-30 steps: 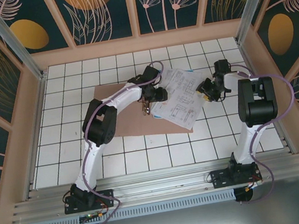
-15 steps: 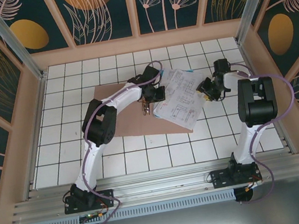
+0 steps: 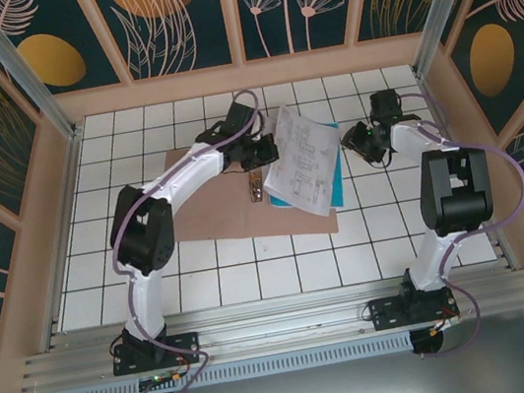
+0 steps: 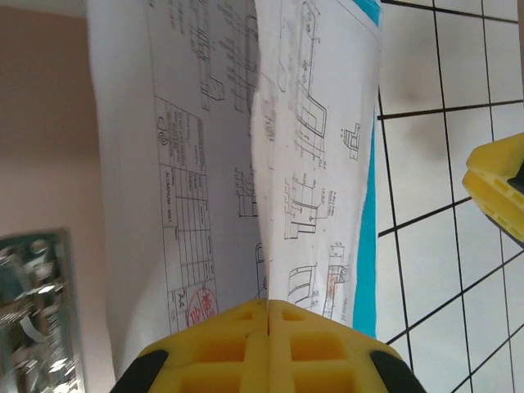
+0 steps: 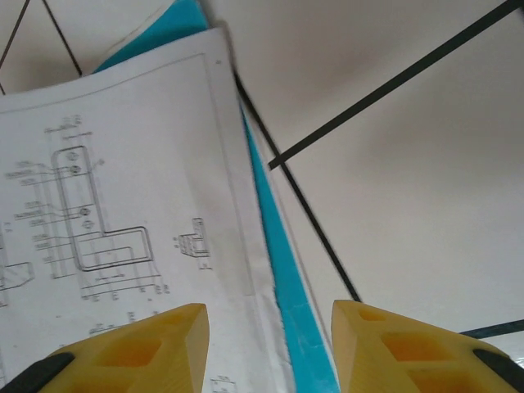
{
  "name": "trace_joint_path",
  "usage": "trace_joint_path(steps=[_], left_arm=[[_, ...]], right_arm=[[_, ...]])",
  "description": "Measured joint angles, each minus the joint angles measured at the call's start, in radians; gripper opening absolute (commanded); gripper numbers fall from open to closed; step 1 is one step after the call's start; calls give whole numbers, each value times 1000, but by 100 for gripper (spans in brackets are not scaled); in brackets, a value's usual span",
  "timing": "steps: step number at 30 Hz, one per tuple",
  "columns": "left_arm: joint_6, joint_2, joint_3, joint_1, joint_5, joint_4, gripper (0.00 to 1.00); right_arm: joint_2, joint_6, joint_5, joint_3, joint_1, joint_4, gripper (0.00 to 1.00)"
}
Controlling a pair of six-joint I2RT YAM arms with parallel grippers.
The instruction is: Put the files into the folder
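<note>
White paper sheets [image 3: 301, 160], one teal, partly over the brown card folder [image 3: 216, 219] | light, floppy, likely to slide apart | left gripper [image 4: 268, 307] pinches their edge | right gripper [image 5: 270, 319] spread over the opposite edge | best held by edges

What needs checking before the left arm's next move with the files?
1. Pinch: left gripper shut on the files: ok, pads meet on the sheets' edge.
2. Every sheet in that pinch: cannot tell.
3. Other arm: right gripper open and holding nothing: ok, fingers apart over the files' edge.
4. Sheets squared up: not ok, the teal sheet sticks out past the white ones.
5. Files fully over the folder: not ok, their right part overhangs the tiles.
6. Is the metal clip clear of the files: cannot tell, it lies close beside their left edge.
</note>
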Motion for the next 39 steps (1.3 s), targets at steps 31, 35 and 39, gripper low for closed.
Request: trace_joint_path(steps=[31, 35, 39], left_arm=[[-90, -121, -145, 156, -63, -2, 0], [-60, -205, -156, 209, -181, -79, 0], [-23, -240, -156, 229, -280, -138, 0]], right_arm=[[-3, -19, -12, -24, 166, 3, 45], [3, -23, -23, -24, 294, 15, 45], [52, -23, -42, -23, 406, 30, 45]])
